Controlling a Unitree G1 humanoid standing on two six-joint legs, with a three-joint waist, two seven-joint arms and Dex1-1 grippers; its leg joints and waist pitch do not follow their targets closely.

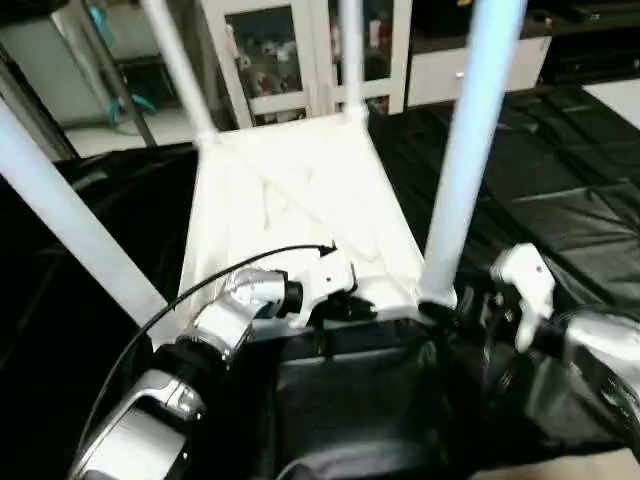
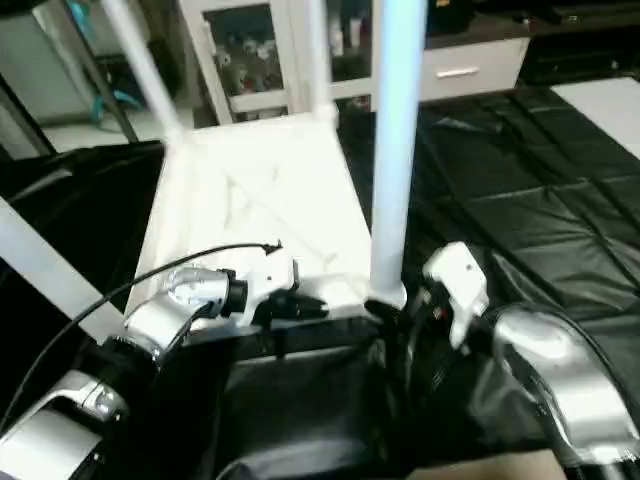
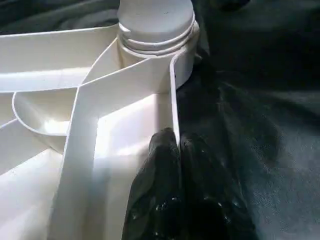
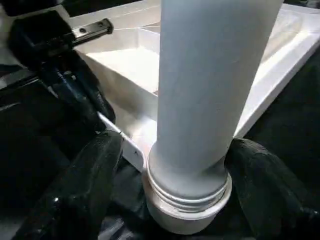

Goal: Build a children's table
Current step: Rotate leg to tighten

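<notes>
The children's table lies upside down on a black cloth, its white ribbed top (image 1: 290, 200) facing up. Four white legs stand in its corner sockets: near right (image 1: 465, 150), near left (image 1: 70, 220), far left (image 1: 180, 70) and far right (image 1: 350, 50). My left gripper (image 3: 175, 150) is shut on the thin near rim of the top, beside the near right socket (image 3: 157, 30). My right gripper (image 4: 175, 165) is open around the base of the near right leg (image 4: 210, 90). One black finger (image 4: 85, 190) stands on each side of the leg's threaded collar.
Black cloth (image 1: 560, 190) covers the surface all around the table top and is bunched up at the near edge. A white cabinet with glass doors (image 1: 290, 55) and a drawer unit (image 2: 470, 65) stand behind. A black cable (image 1: 200, 285) arcs over my left forearm.
</notes>
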